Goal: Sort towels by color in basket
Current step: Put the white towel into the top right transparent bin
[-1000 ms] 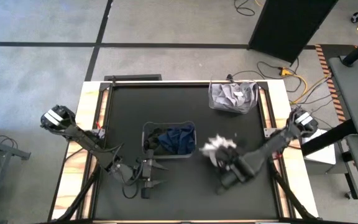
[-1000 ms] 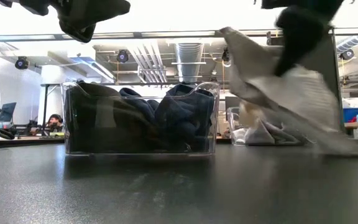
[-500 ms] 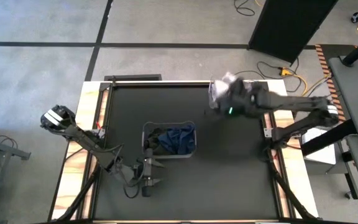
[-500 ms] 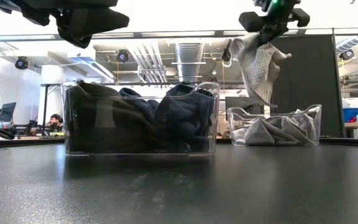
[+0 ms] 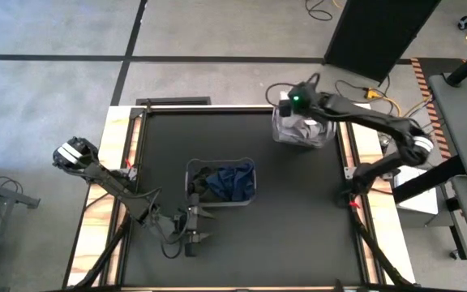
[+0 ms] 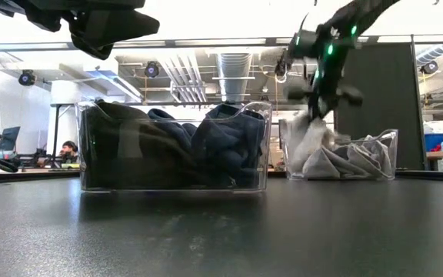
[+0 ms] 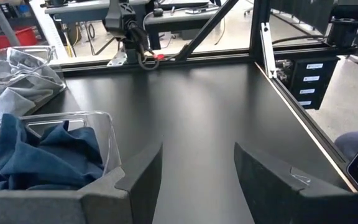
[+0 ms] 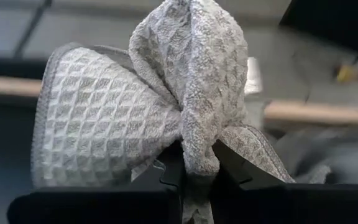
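Observation:
My right gripper (image 6: 323,96) is shut on a light grey waffle towel (image 8: 185,74) over the clear far-right bin (image 5: 276,134), which holds more grey towels (image 6: 352,161). The held towel (image 6: 308,142) hangs down into that bin's left end. A clear centre bin (image 5: 191,166) holds navy blue towels (image 5: 233,182) and black towels (image 5: 203,180). My left gripper (image 5: 203,227) waits open near the table's near edge, just in front of the centre bin; the left wrist view shows its fingers apart (image 7: 197,168) beside the navy towel (image 7: 42,155). My right gripper pinches a bunched fold (image 8: 197,155) of the grey towel between its two fingers (image 8: 232,171), several layers gathered together. It comes from above, pointing down. The towel hangs slack below the fingers, and its lower part (image 6: 306,154) rests among the grey towels in the bin.
The black tabletop (image 5: 298,211) lies bare to the right of and in front of the centre bin. Metal frame rails run along the table's sides (image 5: 349,162). A dark cabinet (image 5: 375,28) and cables stand on the floor beyond the far right corner.
My right gripper, shut on the grey towel, lifted it off the table right of the centre bin, swung up and toward the far right corner, then came down over the far-right bin. The towel went from draped on the table, to hanging clear, to sinking into the bin.

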Robot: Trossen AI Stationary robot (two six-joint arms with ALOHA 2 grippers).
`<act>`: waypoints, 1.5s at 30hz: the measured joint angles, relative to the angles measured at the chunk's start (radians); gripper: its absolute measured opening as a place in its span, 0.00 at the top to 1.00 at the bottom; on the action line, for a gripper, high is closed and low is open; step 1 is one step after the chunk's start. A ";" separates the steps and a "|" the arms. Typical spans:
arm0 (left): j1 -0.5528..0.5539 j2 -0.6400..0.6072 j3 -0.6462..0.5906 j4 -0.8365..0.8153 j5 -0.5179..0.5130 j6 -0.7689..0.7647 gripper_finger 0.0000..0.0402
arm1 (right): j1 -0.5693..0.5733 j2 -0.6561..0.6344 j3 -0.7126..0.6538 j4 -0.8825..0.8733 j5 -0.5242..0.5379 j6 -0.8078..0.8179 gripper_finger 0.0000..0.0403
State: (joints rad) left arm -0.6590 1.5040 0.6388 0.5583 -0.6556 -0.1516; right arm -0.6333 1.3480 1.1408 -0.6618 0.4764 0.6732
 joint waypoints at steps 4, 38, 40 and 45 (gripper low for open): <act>-0.001 0.000 0.000 -0.001 0.000 -0.013 0.54 | -0.047 0.116 -0.064 0.035 -0.110 0.059 0.91; -0.010 0.000 0.000 -0.056 0.013 -0.222 0.54 | -0.045 0.029 -0.066 0.040 -0.019 0.085 0.38; -0.010 0.000 0.000 -0.057 0.013 -0.253 0.54 | -0.050 0.033 -0.068 0.102 0.019 0.084 0.39; -0.009 0.000 0.000 -0.046 0.013 -0.280 0.54 | -0.070 0.118 -0.071 0.214 0.020 0.045 0.43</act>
State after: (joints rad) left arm -0.6678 1.5040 0.6388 0.5124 -0.6426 -0.4318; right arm -0.7030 1.4658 1.0698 -0.4483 0.4968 0.7179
